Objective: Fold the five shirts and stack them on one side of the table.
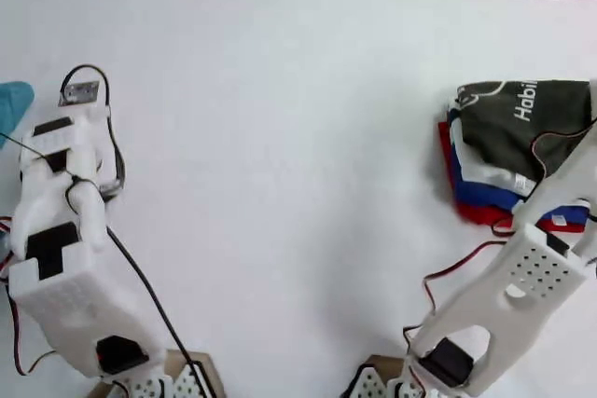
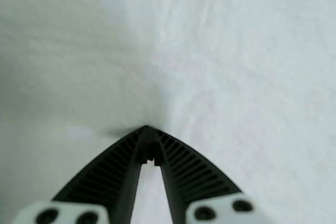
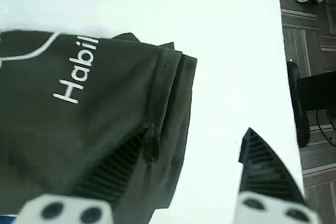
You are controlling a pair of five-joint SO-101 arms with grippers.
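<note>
Right gripper (image 3: 199,134), jaws spread over the dark grey shirt (image 3: 79,129), should probably lift straight up without dragging the stack (image 1: 480,198); left gripper (image 2: 148,135) rests closed.

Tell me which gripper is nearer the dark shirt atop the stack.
Right. The right gripper straddles an edge of the dark shirt, one finger over its cloth; the left gripper is far across the table.
</note>
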